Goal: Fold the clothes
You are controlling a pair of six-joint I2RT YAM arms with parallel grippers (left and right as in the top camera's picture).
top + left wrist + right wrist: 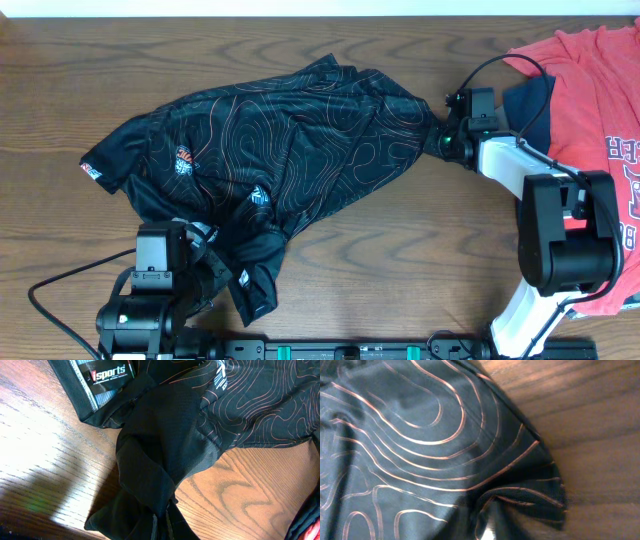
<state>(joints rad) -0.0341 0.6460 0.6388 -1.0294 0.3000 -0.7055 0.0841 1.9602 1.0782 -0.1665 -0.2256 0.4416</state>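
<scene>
The black jersey (290, 140) with fine red-orange contour lines lies rumpled across the middle of the wooden table. My left gripper (205, 255) is at its near lower edge, shut on a bunched fold of the fabric (160, 460); a sleeve with white "isports" lettering (107, 374) shows beyond it. My right gripper (445, 130) is at the jersey's far right corner, shut on the cloth (420, 460), which puckers around the jaws (487, 527).
A red T-shirt with navy lettering (600, 90) lies at the right edge, partly over a navy garment (530, 105), just behind my right arm. The bare wooden table (400, 250) surrounds the jersey.
</scene>
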